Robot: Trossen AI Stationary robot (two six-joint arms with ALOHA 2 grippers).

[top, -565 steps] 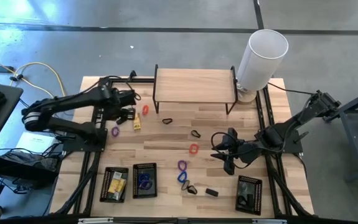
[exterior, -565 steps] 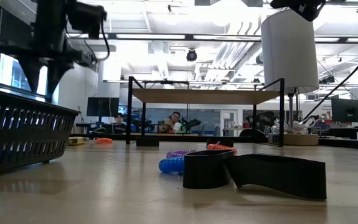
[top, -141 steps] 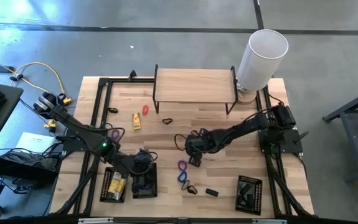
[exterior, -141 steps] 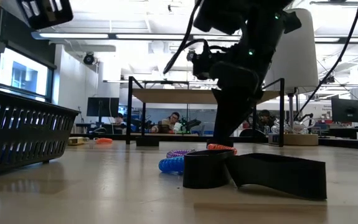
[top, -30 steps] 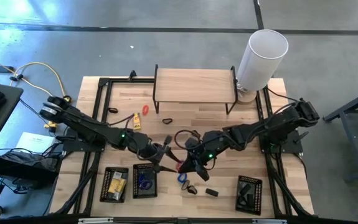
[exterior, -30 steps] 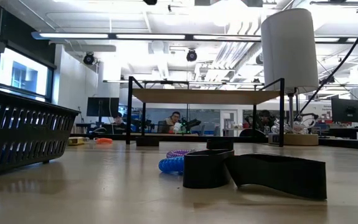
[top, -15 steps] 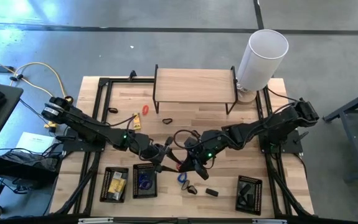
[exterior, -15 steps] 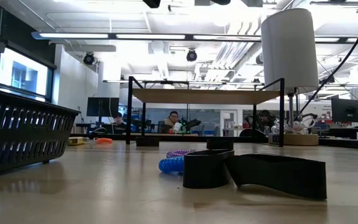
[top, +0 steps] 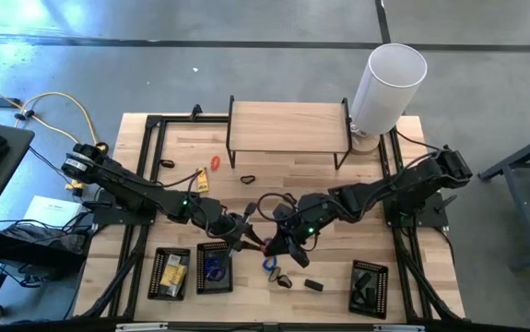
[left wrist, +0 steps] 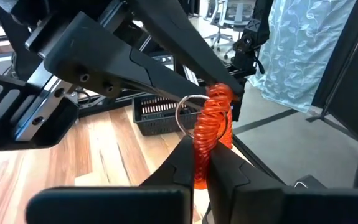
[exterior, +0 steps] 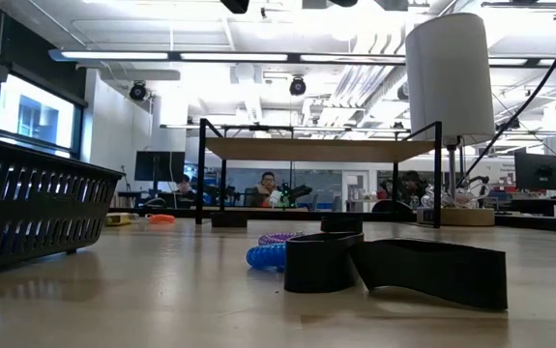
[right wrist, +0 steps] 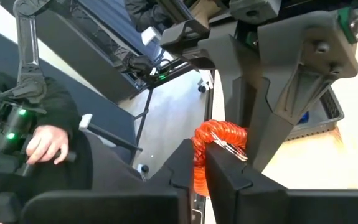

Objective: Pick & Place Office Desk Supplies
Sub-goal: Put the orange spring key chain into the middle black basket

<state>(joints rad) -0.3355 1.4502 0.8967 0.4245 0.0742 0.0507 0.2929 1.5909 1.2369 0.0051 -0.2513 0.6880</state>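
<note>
My two grippers meet tip to tip in the air over the table's middle near part, left gripper (top: pixel 253 239) and right gripper (top: pixel 274 243). Both are shut on one orange coiled loop (left wrist: pixel 207 127) with a thin metal ring (left wrist: pixel 185 112) on it. Below them a blue coil (top: pixel 269 264) lies flat and two black strap loops stand on edge on the wood. A yellow packet (top: pixel 202 180), another orange loop (top: pixel 216 163) and a black strap loop lie farther back. My left gripper pinches the lower part of the orange coil (left wrist: pixel 202 163) between its two fingers, coming roughly level from the table's left. The coil stands upright, clear of the table. My right gripper pinches the same coil (right wrist: pixel 201 163) between its two fingers from the table's right, opposite the left fingers (right wrist: pixel 272 118).
Three black mesh trays stand along the near edge (top: pixel 170 273) (top: pixel 214 267) (top: pixel 369 287). A wooden shelf (top: pixel 288 127) and a tall white cylinder (top: pixel 389 83) stand at the back. A person's hand (right wrist: pixel 42 146) shows beyond the table in the right wrist view.
My left gripper has shut on the orange coil that my right gripper holds up in the air. Both arms have moved.
</note>
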